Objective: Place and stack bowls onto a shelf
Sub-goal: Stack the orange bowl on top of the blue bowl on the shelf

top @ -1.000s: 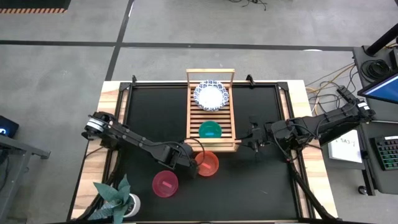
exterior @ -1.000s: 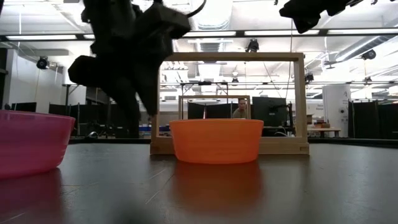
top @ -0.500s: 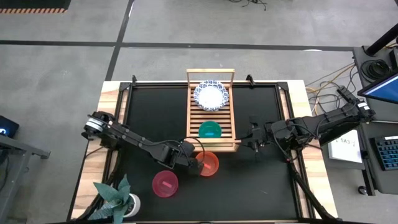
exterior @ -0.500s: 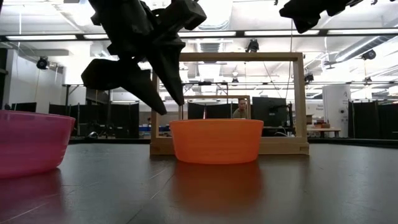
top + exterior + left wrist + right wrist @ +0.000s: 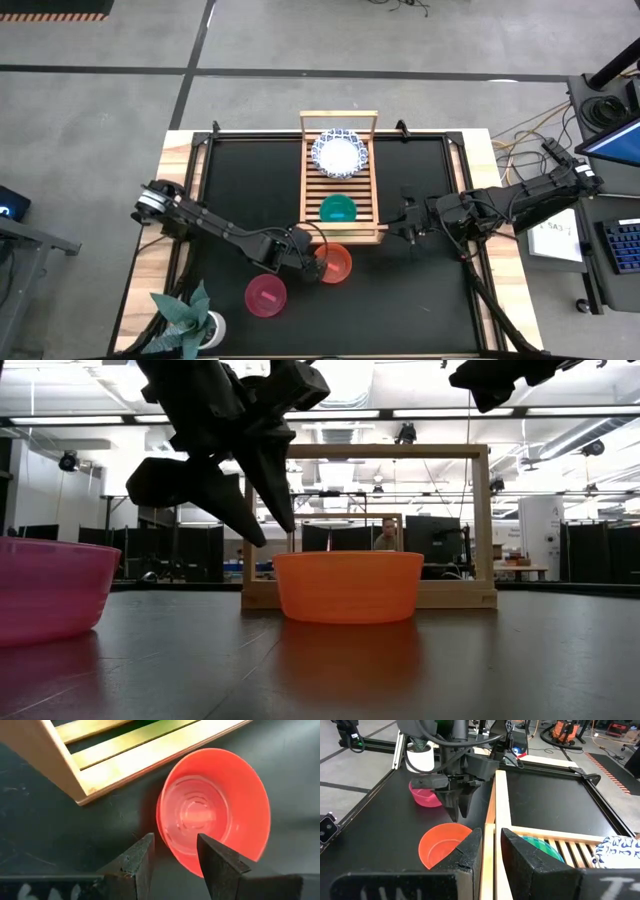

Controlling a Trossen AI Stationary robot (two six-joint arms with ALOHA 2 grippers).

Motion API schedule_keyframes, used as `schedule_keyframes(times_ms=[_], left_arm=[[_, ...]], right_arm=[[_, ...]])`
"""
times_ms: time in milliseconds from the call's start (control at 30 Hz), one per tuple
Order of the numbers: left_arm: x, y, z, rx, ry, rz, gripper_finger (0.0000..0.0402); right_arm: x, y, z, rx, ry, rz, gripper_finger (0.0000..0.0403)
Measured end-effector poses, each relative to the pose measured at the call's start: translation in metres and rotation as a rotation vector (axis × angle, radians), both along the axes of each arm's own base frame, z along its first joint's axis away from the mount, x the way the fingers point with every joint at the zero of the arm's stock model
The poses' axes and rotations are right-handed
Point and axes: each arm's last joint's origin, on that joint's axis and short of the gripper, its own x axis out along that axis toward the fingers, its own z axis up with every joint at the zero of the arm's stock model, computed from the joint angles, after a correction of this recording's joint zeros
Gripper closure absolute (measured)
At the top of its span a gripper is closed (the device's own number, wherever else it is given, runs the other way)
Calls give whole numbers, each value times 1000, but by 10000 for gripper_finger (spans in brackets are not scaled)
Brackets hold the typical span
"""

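Magenta bowl (image 5: 266,296): lower centre-left of the high view, on the black worktop (image 5: 240,190). Orange-red bowl (image 5: 334,263): just right of it, beside the shelf's near end. Left end effector (image 5: 308,260): fingers apart, poised over that bowl's left rim, holding nothing. Right end effector (image 5: 392,231): fingers narrowly apart, empty, at the shelf's lower-right corner. Shelf (image 5: 309,190): centre frame, holding a teal bowl (image 5: 338,208); beyond it, a blue-rimmed white bowl (image 5: 340,153) at the railed end.
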Motion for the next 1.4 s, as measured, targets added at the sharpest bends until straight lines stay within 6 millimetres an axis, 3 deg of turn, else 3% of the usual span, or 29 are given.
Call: schedule_keyframes(times_ms=[233,333,733,1033,1400], left_arm=[[-5,-14,-10,67,65,-177,270],[-4,-16,-6,57,35,-162,270],[0,-17,-27,3,98,-112,272],[-14,-13,-5,-31,137,-139,274],[-22,-15,12,-67,187,-161,232]], right_arm=[[0,0,0,-1,2,0,342],[0,0,0,0,2,0,342],[0,0,0,3,0,-2,342],[0,0,0,4,-1,-2,342],[0,0,0,11,0,-8,342]])
